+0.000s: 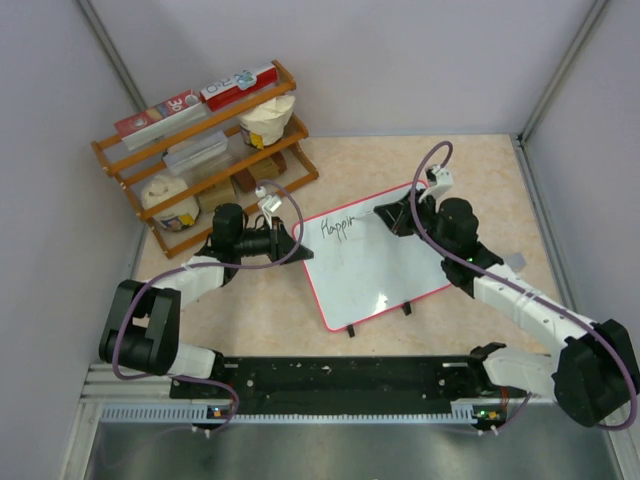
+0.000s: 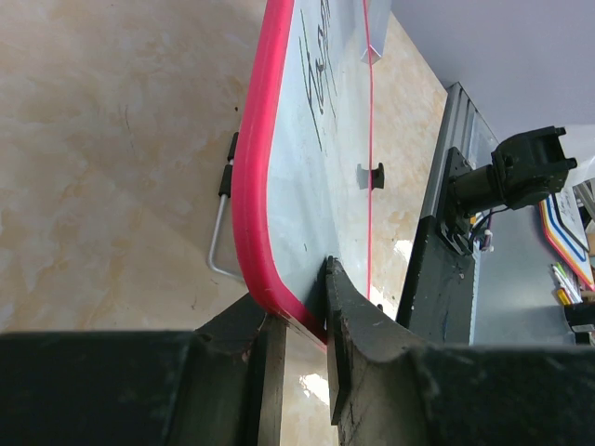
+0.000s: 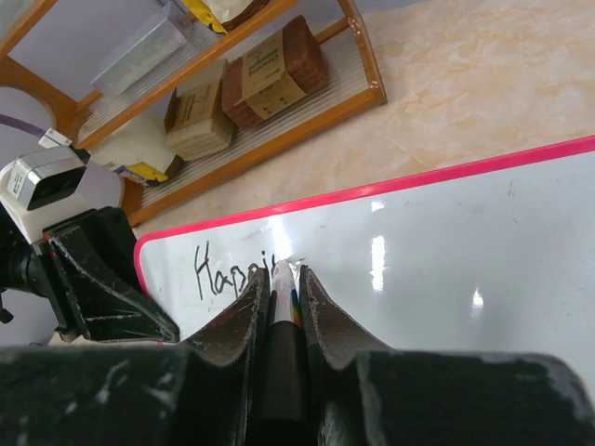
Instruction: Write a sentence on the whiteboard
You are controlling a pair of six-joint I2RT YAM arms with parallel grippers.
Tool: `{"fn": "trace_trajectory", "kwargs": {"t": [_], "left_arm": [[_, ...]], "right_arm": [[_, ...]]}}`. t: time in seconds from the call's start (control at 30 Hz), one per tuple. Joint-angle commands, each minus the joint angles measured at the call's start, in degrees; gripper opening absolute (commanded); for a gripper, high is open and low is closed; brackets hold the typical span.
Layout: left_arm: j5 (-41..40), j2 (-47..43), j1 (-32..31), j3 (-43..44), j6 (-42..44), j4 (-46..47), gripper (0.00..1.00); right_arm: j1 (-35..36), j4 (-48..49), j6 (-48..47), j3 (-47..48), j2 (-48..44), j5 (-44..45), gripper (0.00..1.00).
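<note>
Clearly, the right end effector (image 3: 284, 277) is clenched on a marker (image 3: 280, 321), tip at the unfinished sentence (image 3: 223, 277) on the whiteboard (image 3: 446, 269), mid-worktop (image 1: 470, 170); the left end effector (image 2: 299, 302) pinches the board's corner. If that pinch slips, the board could skid and distort the letters

There is one rectangular glossy white whiteboard with a thin red rim (image 1: 375, 270), bearing one partial word of the thin black handwritten sentence (image 1: 338, 228). Two black end effectors show: the left end effector (image 2: 302, 311) and the right end effector (image 3: 284, 279). There is one white-tipped marker (image 3: 282, 288). One three-tier wooden rack (image 3: 279, 144) carries two long red-and-white boxes (image 1: 240, 85), two white tubs (image 1: 268, 122), two brown packets (image 3: 274, 74) and one clear plastic box (image 1: 195, 152).
</note>
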Motion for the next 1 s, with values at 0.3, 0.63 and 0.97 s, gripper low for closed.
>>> {"fn": "trace_trajectory", "kwargs": {"t": [0.3,0.63,0.97], "left_arm": [[-2.84,0.20,-1.47,-0.09,8.04,-1.75,0.00],[-2.93,0.02,-1.38,-0.26,7.95,-1.83,0.00],[-3.02,-0.15,-1.47,-0.26,8.04,-1.92,0.00]], "right_arm": [[-1.09,-2.34,-2.55,-1.18,-2.21,1.01,0.00],[-1.18,-1.81,-2.81,-3.55,-4.41,-0.84,0.00],[-1.09,-0.41,-1.67,-1.01,-5.99,-1.10,0.00]]}}
